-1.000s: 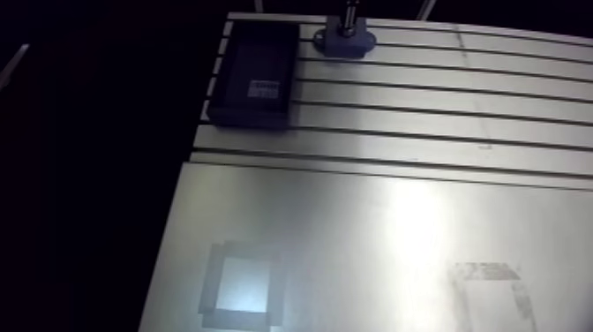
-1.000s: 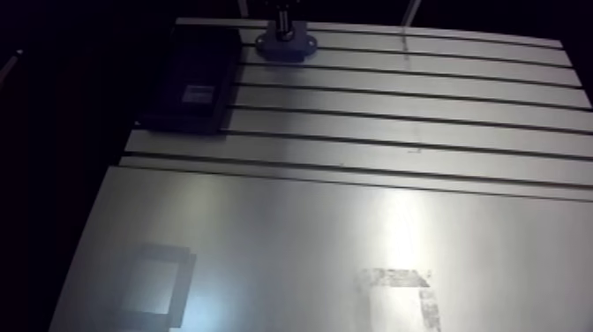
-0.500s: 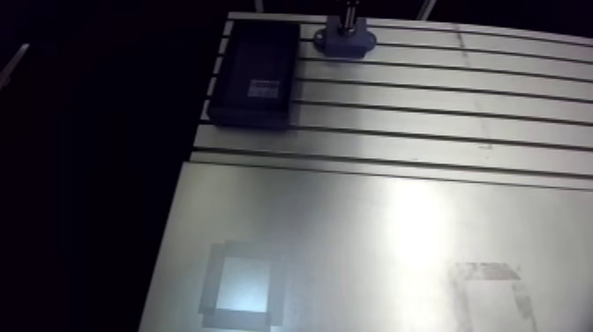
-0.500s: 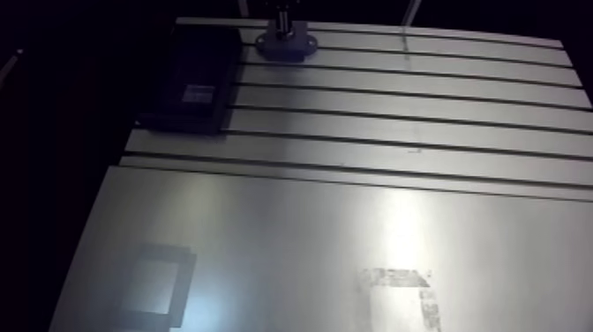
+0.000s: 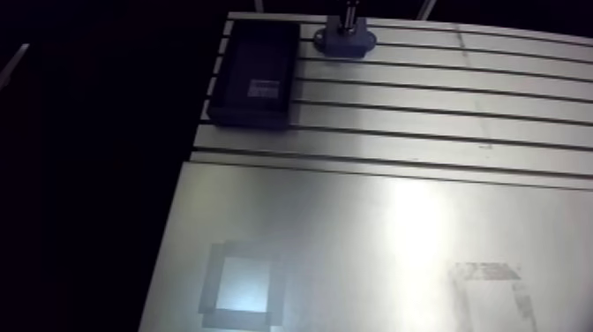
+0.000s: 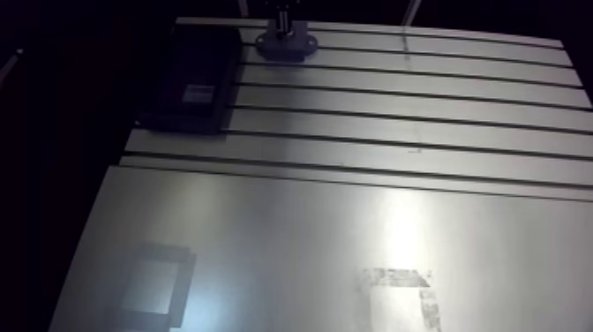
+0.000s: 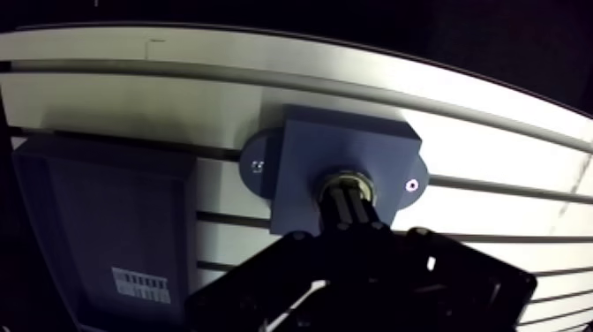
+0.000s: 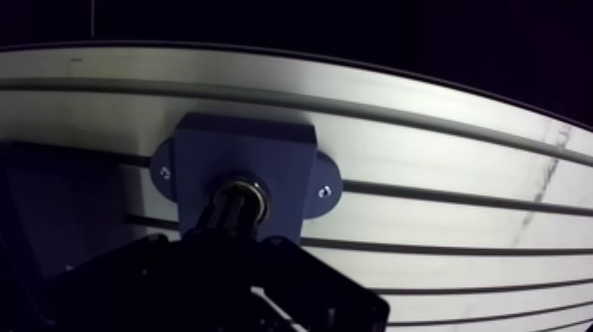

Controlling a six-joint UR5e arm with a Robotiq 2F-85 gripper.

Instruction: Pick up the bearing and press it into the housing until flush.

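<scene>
The slotted aluminium table [image 5: 424, 132] carried the whole job, and everything that mattered sat along its far edge. A dark, shallow rectangular tray with a small white label [image 5: 256, 75] lay just beside the work; nothing could be made out inside it. The black two-fingered gripper [image 7: 351, 207] hung directly over the blue-grey block housing with its two rounded screw ears [image 7: 335, 141], which sat flat across the table's slots. In the wrist view the claw's tip met the small silvery ring of the bearing [image 7: 340, 179], which lay in the round bore at the middle of the housing. Whether the claw was clenched on the bearing or released and merely bearing down on it could not be told, since its own dark body hid the contact. Judging from this, the pick-up and the carry to the housing were done, and the bearing was seated in the mouth of the bore. What looked left was the last of the press, and it was unclear whether the ring already sat flush with the housing's top face.
</scene>
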